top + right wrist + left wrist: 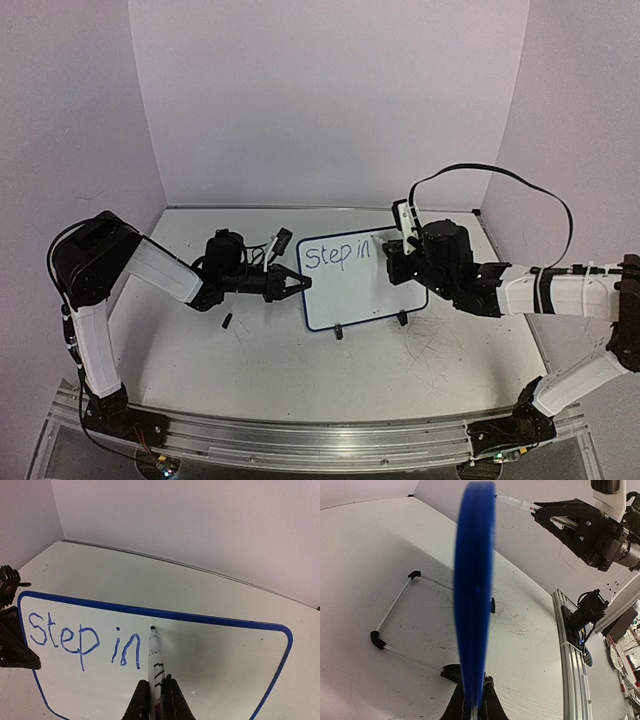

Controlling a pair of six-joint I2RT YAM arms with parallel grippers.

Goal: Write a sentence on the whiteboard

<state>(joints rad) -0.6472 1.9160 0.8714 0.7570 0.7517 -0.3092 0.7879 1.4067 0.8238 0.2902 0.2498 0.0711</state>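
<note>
Whiteboard (362, 292), small, rectangular and glossy white with a thin dark-blue rounded frame, stands tilted back at mid-tabletop on small black feet (338, 331) and a thin wire stand (395, 609). The handwritten blue sentence (82, 642) reads only "Step in", along the board's upper left. The left gripper (300, 281), black and angular, is pinched on the board's left frame edge. The right gripper (155, 700) is closed around a slim white marker (155, 655) with dark bands, its dark tip just right of the "n"; contact cannot be told. The matte white tabletop (300, 375) is scuffed with faint scribbles.
</note>
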